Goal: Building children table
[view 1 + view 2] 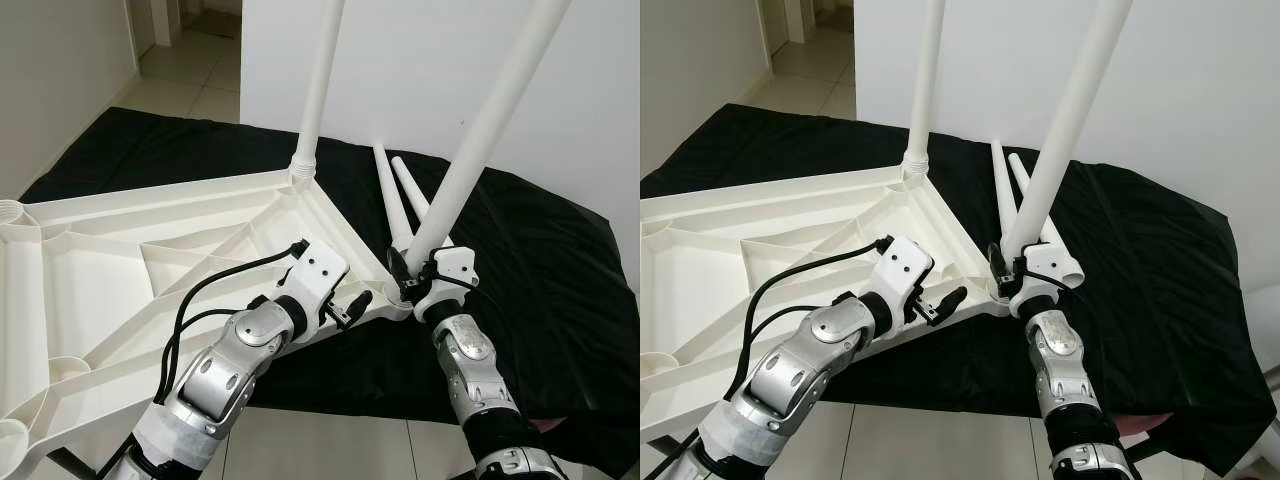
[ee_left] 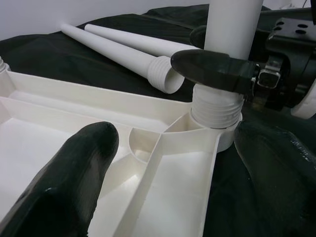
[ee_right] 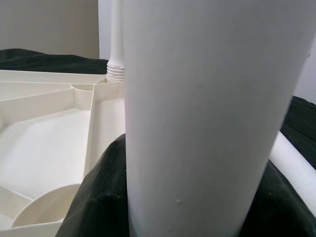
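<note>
A white plastic tabletop [image 1: 120, 270] lies upside down on a black cloth [image 1: 540, 270]. One white leg [image 1: 318, 90] stands upright, screwed into the far corner socket. A second leg [image 1: 480, 130] leans with its threaded end in the near right corner socket [image 2: 215, 112], and my right gripper [image 1: 408, 278] is shut on it just above the threads. In the right wrist view that leg [image 3: 197, 113] sits between the fingers [image 3: 96, 197]. My left gripper [image 1: 348, 305] is open, its fingers [image 2: 74, 182] on either side of the tabletop's rim beside that socket. Two loose legs [image 1: 398, 195] lie on the cloth behind.
A white wall [image 1: 420, 60] rises right behind the cloth. Tiled floor [image 1: 190, 80] and a doorway lie at the far left, and more tiles [image 1: 330, 450] show below the cloth's near edge. A black cable [image 1: 200, 300] loops over my left arm.
</note>
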